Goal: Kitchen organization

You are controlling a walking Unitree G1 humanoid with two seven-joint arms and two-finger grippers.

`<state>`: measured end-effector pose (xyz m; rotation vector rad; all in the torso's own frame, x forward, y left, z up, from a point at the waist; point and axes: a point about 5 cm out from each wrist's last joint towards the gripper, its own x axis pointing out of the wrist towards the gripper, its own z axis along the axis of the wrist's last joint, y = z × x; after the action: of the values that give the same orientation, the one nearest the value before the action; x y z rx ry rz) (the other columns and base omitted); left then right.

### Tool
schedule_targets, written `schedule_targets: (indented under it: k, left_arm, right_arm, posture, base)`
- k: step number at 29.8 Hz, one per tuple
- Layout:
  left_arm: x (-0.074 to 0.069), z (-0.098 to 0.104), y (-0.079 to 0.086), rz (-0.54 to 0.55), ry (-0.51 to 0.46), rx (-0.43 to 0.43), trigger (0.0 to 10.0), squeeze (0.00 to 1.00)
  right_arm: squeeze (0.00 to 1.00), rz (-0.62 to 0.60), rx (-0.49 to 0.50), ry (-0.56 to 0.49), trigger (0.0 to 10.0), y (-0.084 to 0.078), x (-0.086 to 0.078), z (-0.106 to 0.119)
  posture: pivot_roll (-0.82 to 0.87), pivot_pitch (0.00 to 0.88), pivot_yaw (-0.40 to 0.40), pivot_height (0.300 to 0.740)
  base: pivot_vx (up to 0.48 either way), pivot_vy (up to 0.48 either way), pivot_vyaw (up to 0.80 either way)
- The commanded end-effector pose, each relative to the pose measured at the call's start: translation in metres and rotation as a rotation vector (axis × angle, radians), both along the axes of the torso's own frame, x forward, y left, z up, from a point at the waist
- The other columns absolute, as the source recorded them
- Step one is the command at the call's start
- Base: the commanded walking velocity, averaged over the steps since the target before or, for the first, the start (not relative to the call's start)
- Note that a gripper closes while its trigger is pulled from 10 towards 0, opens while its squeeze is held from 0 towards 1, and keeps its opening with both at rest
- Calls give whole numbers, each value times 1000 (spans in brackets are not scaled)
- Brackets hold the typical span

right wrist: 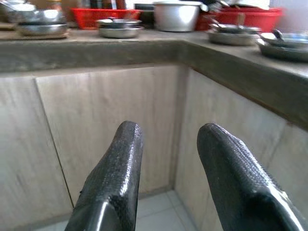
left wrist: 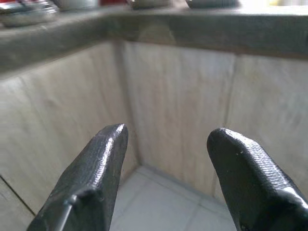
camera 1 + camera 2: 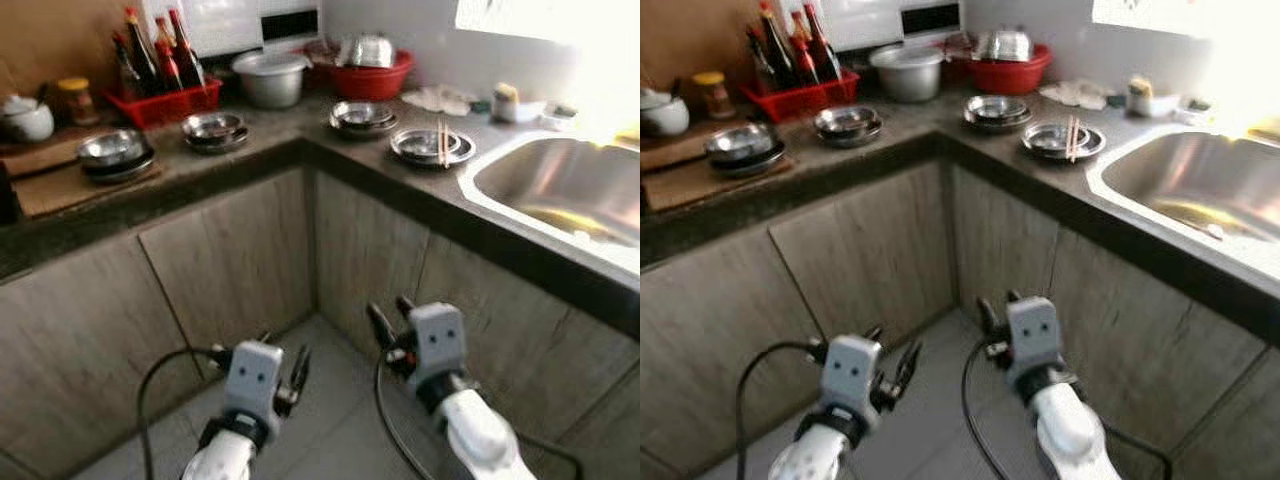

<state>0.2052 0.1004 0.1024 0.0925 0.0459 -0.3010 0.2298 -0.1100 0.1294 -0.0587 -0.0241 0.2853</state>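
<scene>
Both hands hang in front of the pale wood-grain cabinet doors (image 3: 240,260), about level with the dark stone L-shaped surface (image 3: 300,150): the left hand (image 3: 283,372) and the right hand (image 3: 392,322) are each released, black fingers spread and grasping nothing. The things to organise sit ahead of them: stacked steel bowls (image 3: 213,128), a steel plate carrying wooden chopsticks (image 3: 432,146) beyond the right hand, a red plastic crate of dark sauce bottles (image 3: 160,100), a red basin (image 3: 365,75) and the steel sink (image 3: 570,190) off to the right. A careless reach could topple stacked bowls or roll the chopsticks off. Bottle labels are too blurred to read
</scene>
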Motion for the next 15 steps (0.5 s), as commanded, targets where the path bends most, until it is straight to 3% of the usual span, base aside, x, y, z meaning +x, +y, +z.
schedule_targets:
  k: [1,15]
  left_arm:
    - [-1,2,-8,-27,-7,-7,10000,0]
    - [-1,3,-8,-18,-10,-6,10000,0]
  right_arm:
    - [0,-18,-4,6,10000,-5,0,-2]
    - [0,-27,15,-5,10000,-4,3,0]
  posture:
    - [14,0,-2,740]
    - [17,0,-4,740]
  base:
    - [240,0,800]
    - [250,0,789]
